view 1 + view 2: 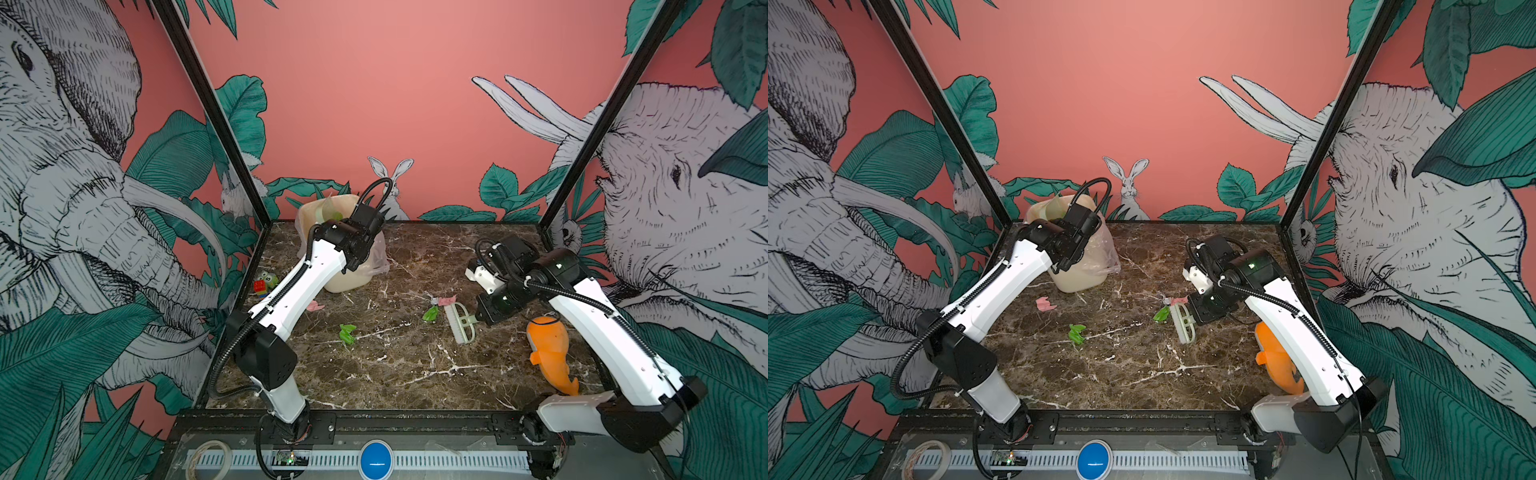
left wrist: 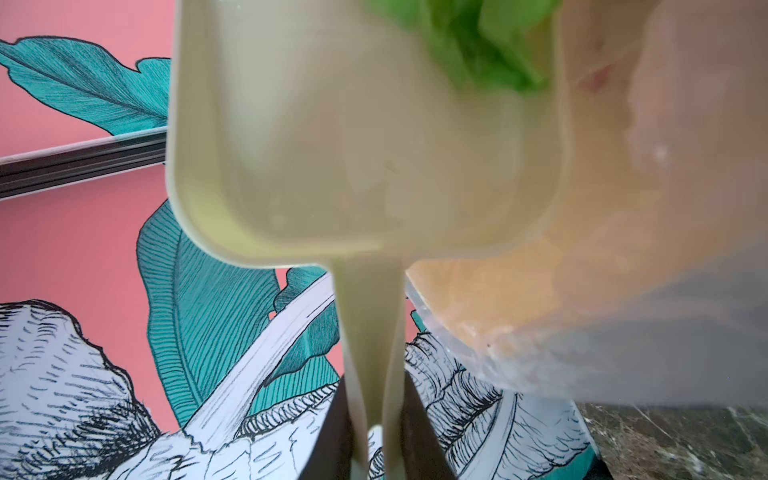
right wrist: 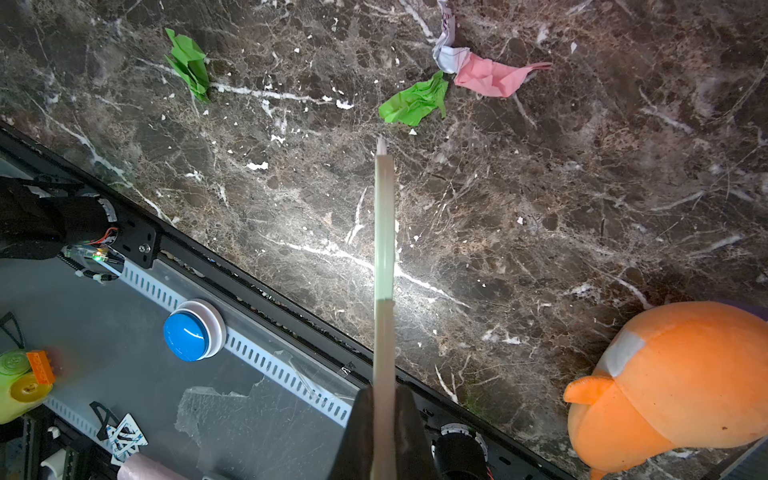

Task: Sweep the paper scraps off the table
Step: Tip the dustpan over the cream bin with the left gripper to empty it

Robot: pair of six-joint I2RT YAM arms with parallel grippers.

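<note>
left tool (image 2: 376, 432) grips the dustpan (image 2: 353, 145), tipped into the bin (image 1: 353, 282). right tool (image 3: 383, 432), closed on the brush (image 1: 459, 322), sits right of the bin beside paper scraps (image 1: 431, 313) on the bench (image 1: 395, 374).

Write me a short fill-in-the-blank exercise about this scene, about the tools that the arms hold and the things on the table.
1. The left gripper is shut on the handle of a ____ at the mouth of the bin.
2. The paper scrap in that tool is ____.
3. The right gripper is shut on a small ____ near the pink scrap.
4. The plush fish toy is ____.
Missing words: dustpan; green; brush; orange.
</note>
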